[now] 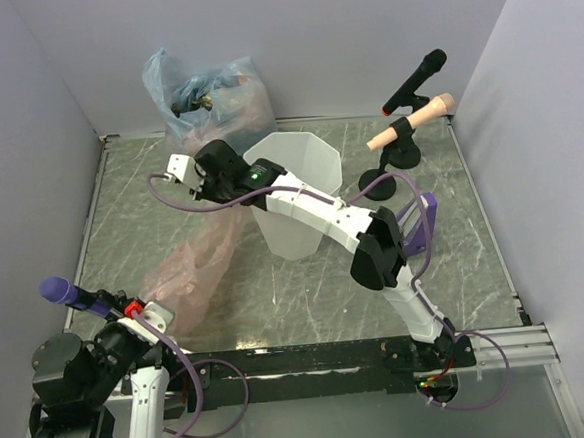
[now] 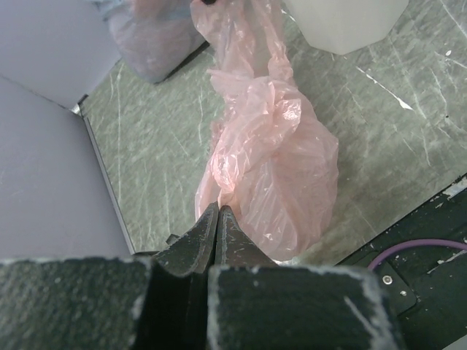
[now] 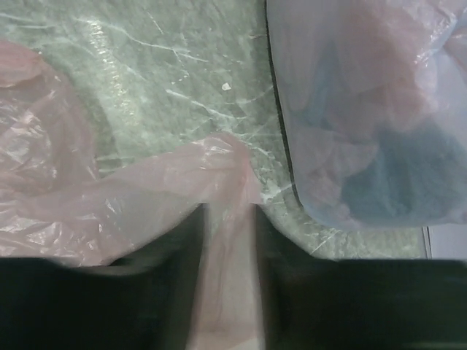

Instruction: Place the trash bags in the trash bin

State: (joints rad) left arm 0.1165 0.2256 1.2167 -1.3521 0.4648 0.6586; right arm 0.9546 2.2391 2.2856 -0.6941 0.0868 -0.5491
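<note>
Right pincer (image 1: pixel 208 193) is closing on a gathered neck of the pink trash bag (image 1: pixel 190 271). In the right wrist view the pink film (image 3: pixel 226 219) is running straight down between the two fingers, though that view is blurred.

Left pincer (image 2: pixel 217 219) is sitting with its jaws pressed together at the bag's near end (image 2: pixel 270 168). Some film is caught in the tips.

The bag is hanging stretched above the desk (image 1: pixel 456 268). Its long axis is running from the near-left, by the left pincer (image 1: pixel 156 309), up and away toward the right pincer.

The trash bin (image 1: pixel 313 157) is standing upright mid-desk with its mouth open. It is just beside that neck, to that pincer's right in the top view. The right forearm is crossing over the bin's near rim. From the left wrist the bin (image 2: pixel 346 25) is showing beyond the bag's far end, well apart from those jaws.

A stuffed bluish bag (image 1: pixel 203 90) is sitting at the back wall behind the right pincer, not in the bin.

Judgement: the right arm is the nearer one and is only now closing on the bag. The coming move is looking like a lift and a sideways swing to its right over the rim. The bag's bulk is trailing low toward the left arm, so the tail risks snagging on the rim.
</note>
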